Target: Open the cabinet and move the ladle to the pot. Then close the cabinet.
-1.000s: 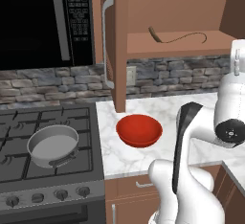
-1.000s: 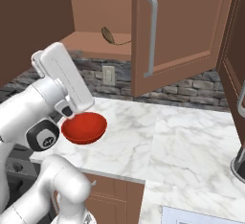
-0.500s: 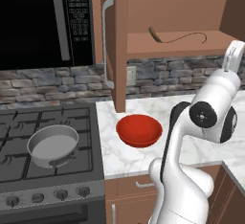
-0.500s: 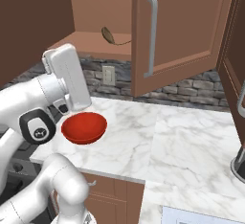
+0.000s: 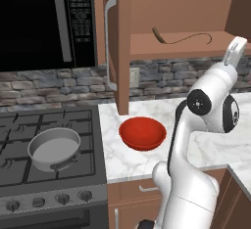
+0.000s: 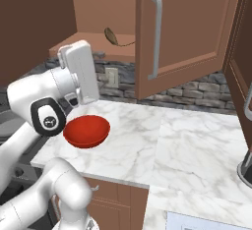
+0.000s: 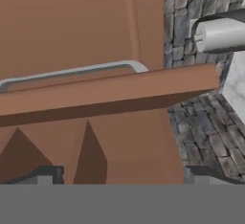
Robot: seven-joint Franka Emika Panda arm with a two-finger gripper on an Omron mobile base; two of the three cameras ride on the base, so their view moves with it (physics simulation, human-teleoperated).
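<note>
The cabinet [image 5: 162, 12] stands open, and the ladle [image 5: 179, 38] lies on its bottom shelf, scoop toward the left door. The pot [image 5: 54, 148] sits on the stove [image 5: 29, 125] with nothing in it; the red bowl [image 5: 142, 133] on the worktop [image 6: 162, 140] is likewise bare. My hand [image 7: 119, 176] is spread wide and holds nothing, raised at the right of the shelf, well apart from the ladle. Of my fingertips [image 7: 45, 174], just the ends show at the frame's edge, facing an open door [image 7: 72, 31] and its silver handle [image 7: 72, 71].

Red bowl [image 5: 142, 133], reddish-brown cabinet [image 6: 189, 27]
</note>
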